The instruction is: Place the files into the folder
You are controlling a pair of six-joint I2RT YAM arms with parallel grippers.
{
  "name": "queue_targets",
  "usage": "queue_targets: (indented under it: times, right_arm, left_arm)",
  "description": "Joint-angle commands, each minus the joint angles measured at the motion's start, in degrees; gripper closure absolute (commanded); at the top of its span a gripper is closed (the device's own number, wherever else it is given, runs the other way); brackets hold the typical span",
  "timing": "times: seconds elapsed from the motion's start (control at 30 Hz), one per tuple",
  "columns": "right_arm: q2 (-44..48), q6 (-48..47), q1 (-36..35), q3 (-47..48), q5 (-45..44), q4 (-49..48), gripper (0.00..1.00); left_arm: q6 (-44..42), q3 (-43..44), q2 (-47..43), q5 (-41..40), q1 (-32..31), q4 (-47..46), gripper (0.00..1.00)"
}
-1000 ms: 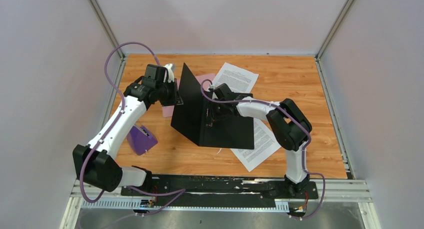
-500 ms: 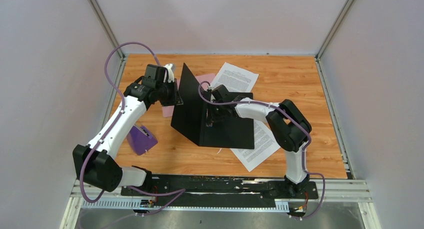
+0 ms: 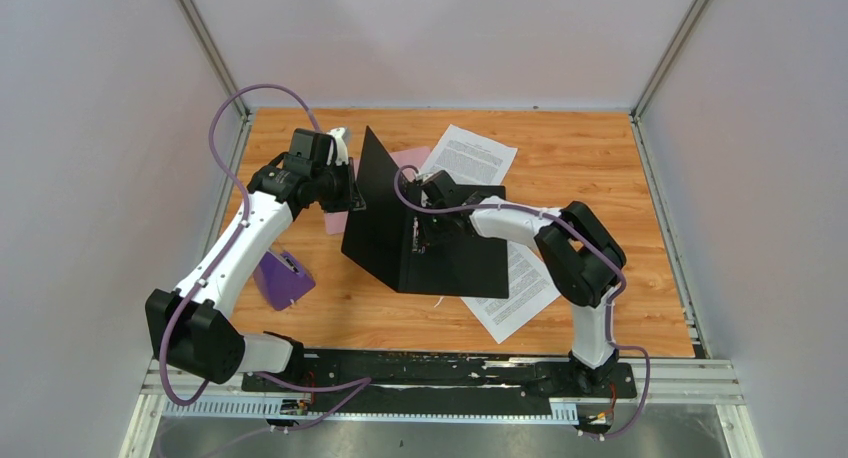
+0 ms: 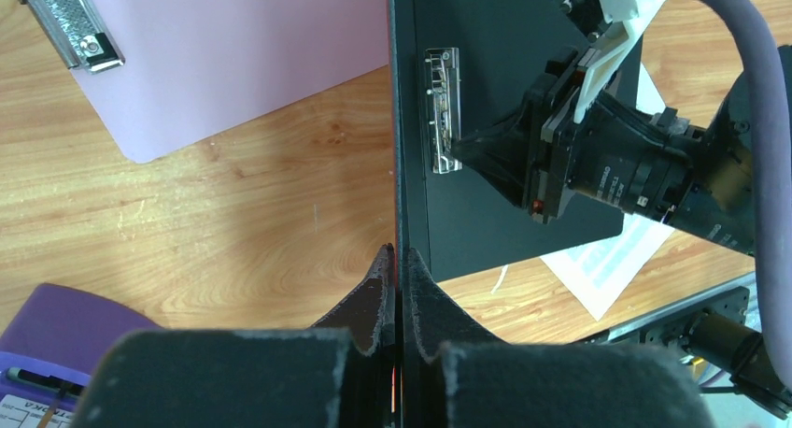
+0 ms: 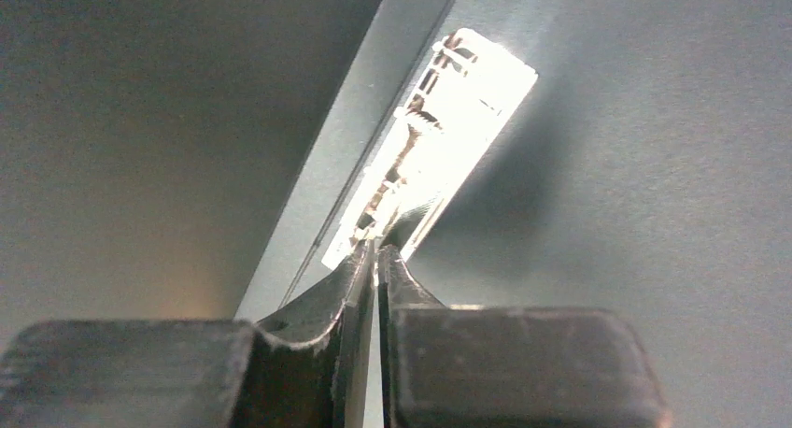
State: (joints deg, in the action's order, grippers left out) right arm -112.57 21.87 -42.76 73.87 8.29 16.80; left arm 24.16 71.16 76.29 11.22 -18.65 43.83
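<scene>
The black folder [image 3: 455, 258] lies open, its base flat on the table and its cover [image 3: 380, 208] raised upright. My left gripper [image 3: 352, 194] is shut on the cover's top edge, as the left wrist view [image 4: 399, 256] shows. My right gripper [image 3: 421, 240] is inside the folder, shut with its tips on the metal clip [image 5: 434, 134] by the spine; the clip also shows in the left wrist view [image 4: 441, 110]. One printed white sheet [image 3: 472, 158] lies behind the folder. The other sheet [image 3: 522, 283] lies partly under the folder's right side.
A pink clipboard [image 3: 338, 218] lies behind the raised cover, seen with its metal clamp in the left wrist view [image 4: 233, 54]. A purple case [image 3: 282, 278] sits by my left forearm. Grey walls enclose the wooden table [image 3: 600, 168] on three sides.
My right gripper has slid slightly left along the folder base toward the spine and clip. The left arm and the raised cover have not moved.
</scene>
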Motion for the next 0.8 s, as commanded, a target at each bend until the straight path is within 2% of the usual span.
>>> queue_targets:
  times: [0.0,0.17,0.43,0.77]
  right_arm:
    - [2.3,-2.6,1.9,-0.7,1.8,0.0,0.91]
    - [1.0,-1.2,2.2,2.1,5.0,-0.7,0.86]
    - [1.6,1.4,2.2,0.8,7.5,-4.0,0.85]
    - [-0.8,2.4,2.1,0.8,7.4,-3.4,0.85]
  left_arm:
    - [0.1,-0.8,-1.9,1.3,-0.1,0.1,1.0]
    - [0.4,-1.4,-1.8,1.6,-0.1,-0.3,1.0]
    - [0.5,-1.6,-1.4,1.7,-0.2,-0.8,1.0]
    - [0.4,-2.0,-1.3,1.7,-0.1,-1.1,1.0]
